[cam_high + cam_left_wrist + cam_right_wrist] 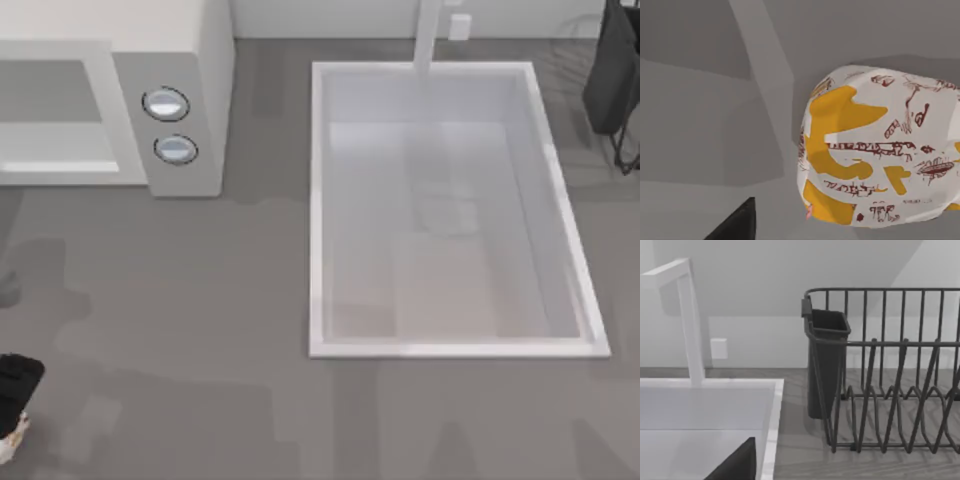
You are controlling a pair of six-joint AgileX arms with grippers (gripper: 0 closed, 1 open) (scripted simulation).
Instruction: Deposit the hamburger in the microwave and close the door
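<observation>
The hamburger is way over at the left, low by the top view's left edge. In the left wrist view it's a rounded white wrapped lump with big orange-yellow patches and dark red scribbly print, with grey surface all around it. I can't tell if it's resting on that surface or lifted off it. The left gripper is the dark shape right above it in the top view, and honestly I can't tell whether it's spread or clamped on anything.

Next to the right, at the back left, is the microwave. It's a white box with two round silver-blue knobs stacked on its front panel and a grey patch to the left of them. It's well apart from the hamburger.

Middle of the surface is a big white rectangular sink, with a white faucet standing at its back rim.

Far right at the back there's a dark wire dish rack with a dark cutlery holder hung on its end, just beside the sink. The right gripper is out of the top view, well in front of the rack, looking across the sink's edge at the rack. Can't tell its grip state either.
</observation>
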